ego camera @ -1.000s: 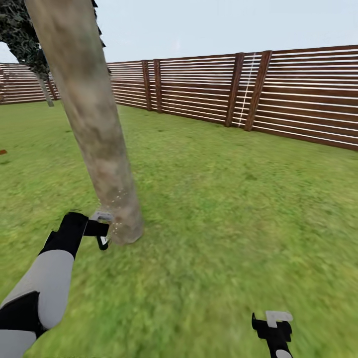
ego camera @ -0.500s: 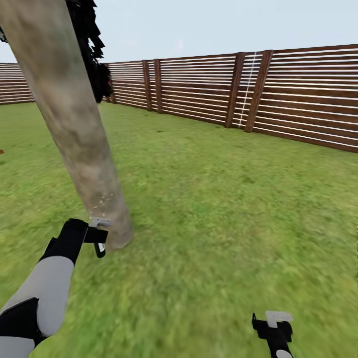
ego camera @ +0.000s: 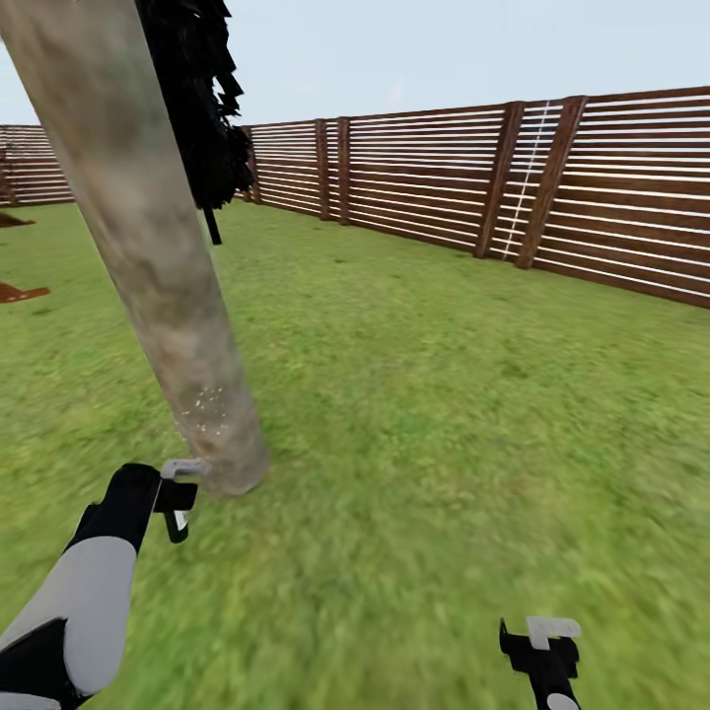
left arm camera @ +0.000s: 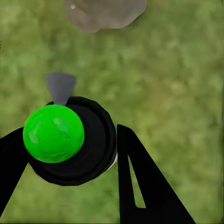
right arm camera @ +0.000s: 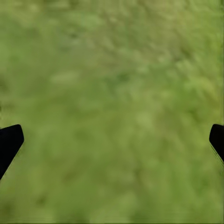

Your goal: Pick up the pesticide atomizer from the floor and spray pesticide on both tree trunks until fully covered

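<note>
A thick pale mottled tree trunk (ego camera: 148,247) leans up through the head view's left, rooted in the grass. Fine white pesticide specks (ego camera: 205,409) dot its lower part just above the ground. My left gripper (ego camera: 177,501) is shut on the pesticide atomizer (ego camera: 181,475), a small black-bodied sprayer with a grey nozzle aimed at the trunk's base from a short way off. In the left wrist view the atomizer (left arm camera: 70,142) has a bright green round top between my left gripper's (left arm camera: 70,156) black fingers, with the trunk's foot (left arm camera: 105,14) beyond. My right gripper (ego camera: 540,643) hangs open over grass, as the right wrist view's spread gripper (right arm camera: 112,140) confirms.
A brown slatted fence (ego camera: 444,182) rings the green lawn (ego camera: 444,414) at the back and right. A dark ragged leafy plant (ego camera: 202,108) stands behind the trunk. Brown patches (ego camera: 20,292) lie on the grass at far left. Open lawn stretches to the right.
The view has swung, shifting the fence rightward. My left gripper with the atomizer now sits lower and slightly farther from the trunk's base. More white specks show on the trunk.
</note>
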